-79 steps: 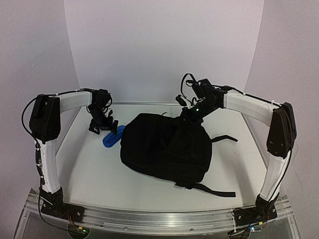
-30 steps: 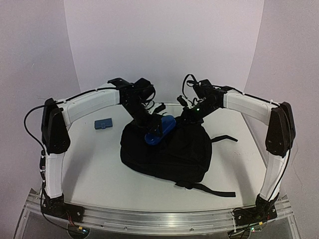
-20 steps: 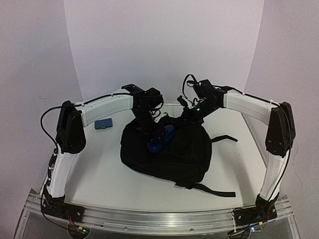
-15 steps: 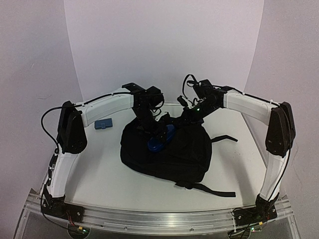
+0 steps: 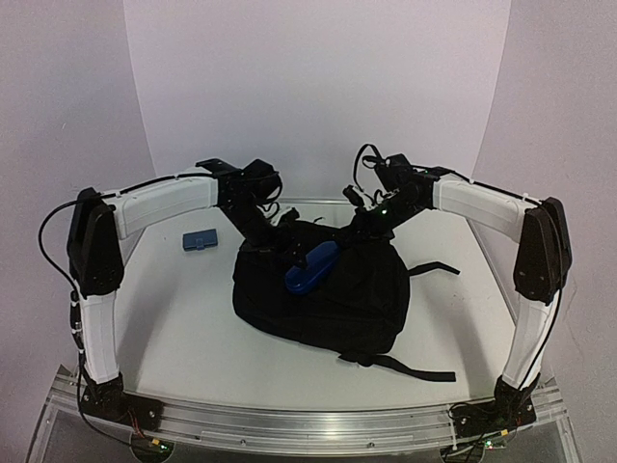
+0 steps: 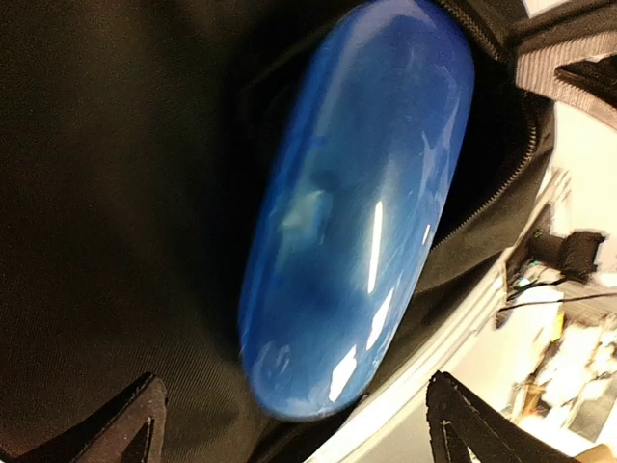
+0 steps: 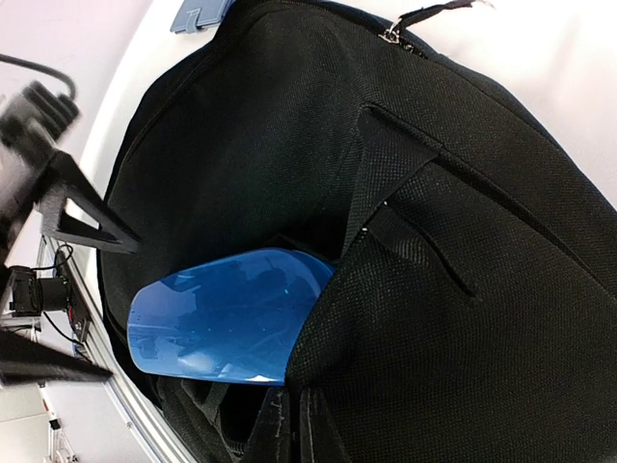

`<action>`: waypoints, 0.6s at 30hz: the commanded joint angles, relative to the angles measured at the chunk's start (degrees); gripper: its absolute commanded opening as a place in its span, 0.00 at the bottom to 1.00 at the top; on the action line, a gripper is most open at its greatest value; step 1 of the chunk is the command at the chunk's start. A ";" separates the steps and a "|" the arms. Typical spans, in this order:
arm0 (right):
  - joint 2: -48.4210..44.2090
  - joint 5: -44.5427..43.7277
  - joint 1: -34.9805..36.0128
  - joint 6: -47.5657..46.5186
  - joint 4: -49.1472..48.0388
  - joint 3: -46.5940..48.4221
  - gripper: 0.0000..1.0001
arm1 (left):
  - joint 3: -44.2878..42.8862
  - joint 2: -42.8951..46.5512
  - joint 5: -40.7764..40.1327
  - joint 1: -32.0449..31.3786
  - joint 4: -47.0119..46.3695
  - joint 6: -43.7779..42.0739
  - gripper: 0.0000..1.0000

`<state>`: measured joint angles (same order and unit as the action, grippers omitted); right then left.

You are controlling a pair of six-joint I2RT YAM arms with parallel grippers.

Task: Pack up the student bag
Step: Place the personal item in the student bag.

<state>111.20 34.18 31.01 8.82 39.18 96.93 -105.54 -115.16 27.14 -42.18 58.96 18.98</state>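
Left gripper [image 6: 294, 424]: jaws spread wide and holding nothing. The two fingertips stand on either side of the lower end of a glossy blue oblong case [image 6: 357, 203], and neither touches it.

The case lies partly inside the mouth of the student bag [image 5: 328, 309], with one end tucked under the fabric and the other end out in the open. Its shell looks hard and smooth. In my judgement it would slip under a light pinch, so it is better pushed on its end than squeezed.

Right gripper [image 7: 292, 424]: closed. From its wrist view it appears to pinch the fabric lip of the opening and hold it raised over the case. Black fingers against black cloth make the exact contact hard to confirm.

The bag lies flat near the middle of the table [image 5: 183, 318], towards the far side, with its straps [image 5: 415, 369] trailing to the right and towards the near edge.

Handling assessment: the bag is soft woven cloth with no frame, so it sags and folds wherever it is unsupported. The mouth is likely to close if the lip is dropped. The best holds are the seamed edge beside the zipper [image 6: 501, 183] or the webbing. The broad panels would only bunch up.

A small flat grey-blue item [image 5: 201, 238] lies on the table to the left of the bag, apart from it and not yet packed.
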 commanded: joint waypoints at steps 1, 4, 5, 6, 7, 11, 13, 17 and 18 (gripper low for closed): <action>-1.97 2.20 -0.24 -0.66 -0.51 -0.56 0.00 | 9.28 7.05 6.02 1.40 -9.56 5.49 0.89; -1.92 2.54 -0.22 -0.66 -0.52 -0.90 0.00 | 12.56 6.86 10.56 2.02 -15.91 8.39 0.83; -1.88 2.63 -0.24 -0.70 -0.54 -0.96 0.00 | 13.38 6.59 11.76 2.24 -18.41 9.38 0.81; -1.90 2.59 -0.24 -0.81 -0.56 -1.04 0.00 | 14.03 6.11 12.76 2.57 -20.75 10.42 0.80; -1.98 2.44 -0.24 -0.95 -0.54 -1.24 0.00 | 14.34 5.41 13.71 2.91 -22.27 11.19 0.80; -2.59 1.35 -0.23 -1.87 -0.44 -2.50 0.00 | 13.67 1.93 16.48 4.15 -26.47 13.23 0.80; -2.83 0.42 -0.23 -2.36 -0.48 -3.33 0.00 | 13.43 0.41 17.97 4.78 -28.35 14.66 0.80; -2.50 -2.51 -0.15 -3.47 -0.43 -5.04 0.00 | 12.40 -2.07 21.04 4.97 -30.38 15.68 0.79; -2.22 -3.25 -0.11 -3.57 -0.40 -5.34 0.00 | 12.34 -2.42 21.92 4.95 -31.05 16.03 0.78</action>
<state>111.15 34.48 30.87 7.18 36.99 93.39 -91.18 -115.41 45.48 -37.65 32.64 32.90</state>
